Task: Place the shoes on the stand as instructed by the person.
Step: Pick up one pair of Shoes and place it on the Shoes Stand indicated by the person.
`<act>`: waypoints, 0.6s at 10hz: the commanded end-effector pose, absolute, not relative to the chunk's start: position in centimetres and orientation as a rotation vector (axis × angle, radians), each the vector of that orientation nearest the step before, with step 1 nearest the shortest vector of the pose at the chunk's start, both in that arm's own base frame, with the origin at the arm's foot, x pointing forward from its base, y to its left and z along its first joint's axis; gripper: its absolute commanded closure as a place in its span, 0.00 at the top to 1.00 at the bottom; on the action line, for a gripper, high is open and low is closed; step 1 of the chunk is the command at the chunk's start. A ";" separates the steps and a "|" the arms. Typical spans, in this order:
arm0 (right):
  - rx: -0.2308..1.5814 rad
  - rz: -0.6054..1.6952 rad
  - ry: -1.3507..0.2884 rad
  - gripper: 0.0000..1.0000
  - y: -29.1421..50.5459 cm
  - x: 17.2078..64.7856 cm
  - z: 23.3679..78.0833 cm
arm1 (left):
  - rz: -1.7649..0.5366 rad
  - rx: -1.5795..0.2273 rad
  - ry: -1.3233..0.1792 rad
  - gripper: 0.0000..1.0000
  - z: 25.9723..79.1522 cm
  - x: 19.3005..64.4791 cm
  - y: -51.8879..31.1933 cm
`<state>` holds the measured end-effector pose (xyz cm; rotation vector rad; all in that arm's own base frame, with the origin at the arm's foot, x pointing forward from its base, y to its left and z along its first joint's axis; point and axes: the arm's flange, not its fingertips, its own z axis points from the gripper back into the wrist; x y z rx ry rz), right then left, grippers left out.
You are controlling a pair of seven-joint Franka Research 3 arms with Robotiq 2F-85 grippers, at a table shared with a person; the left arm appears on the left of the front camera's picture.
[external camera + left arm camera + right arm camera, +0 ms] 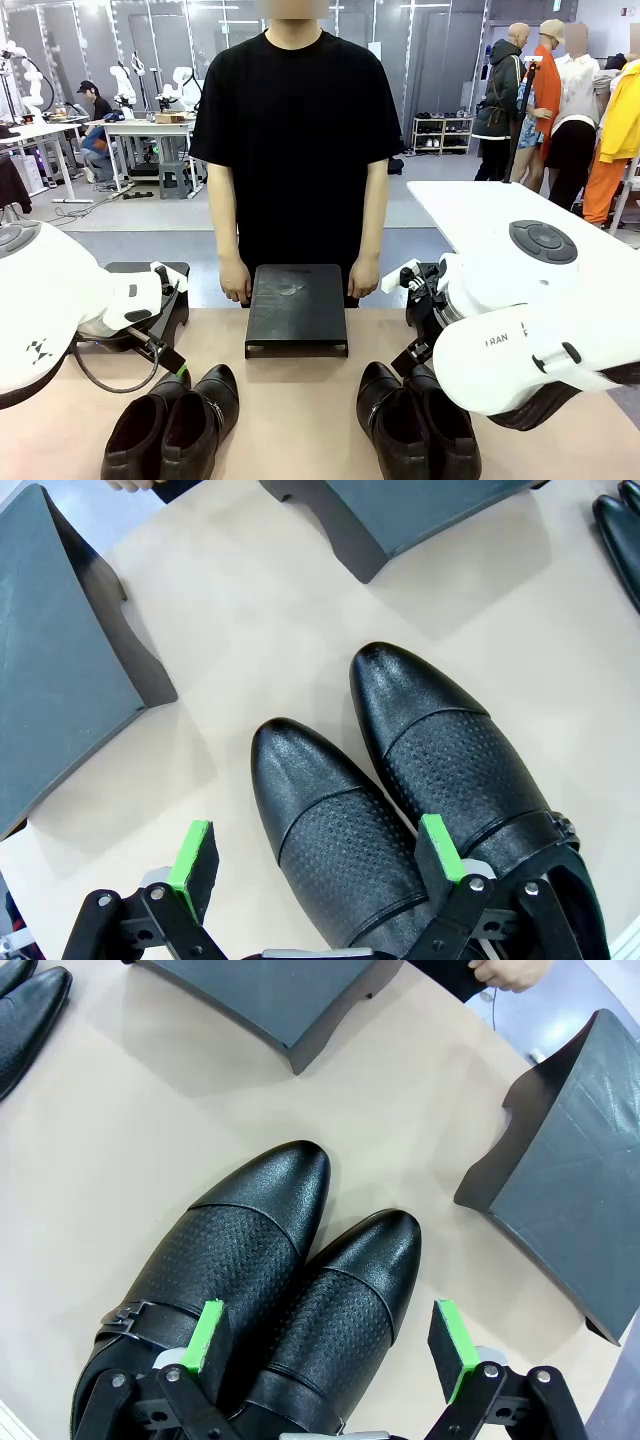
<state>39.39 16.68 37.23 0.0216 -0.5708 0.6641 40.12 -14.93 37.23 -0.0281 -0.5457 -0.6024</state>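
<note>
A beige table (pixel 300 385) lies between the robot and the person (pixel 297 130), who stands at the far edge with both hands beside a low black stand (pixel 297 305), probably ready to give directions. Two pairs of glossy black shoes with perforated fronts and buckled straps sit at the near edge, a left pair (pixel 175 420) and a right pair (pixel 415 425). The left gripper (pixel 318 860) and right gripper (pixel 330 1345) each hang over a pair, jaws apart and straddling one shoe, apparently lined up to grasp it.
</note>
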 end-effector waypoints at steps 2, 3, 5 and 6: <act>0.082 0.648 -0.560 1.00 16.3 39.5 38.8 | -0.621 -0.061 -0.541 1.00 38.9 40.7 -14.7; 0.117 0.635 -0.456 1.00 15.4 39.7 40.1 | -0.658 -0.087 -0.520 1.00 41.2 41.1 -14.4; 0.329 0.646 -0.436 1.00 12.9 40.7 43.3 | -0.701 -0.312 -0.430 1.00 45.9 42.4 -12.6; 0.425 0.637 -0.421 1.00 11.4 41.1 44.5 | -0.747 -0.374 -0.399 1.00 47.6 42.5 -11.6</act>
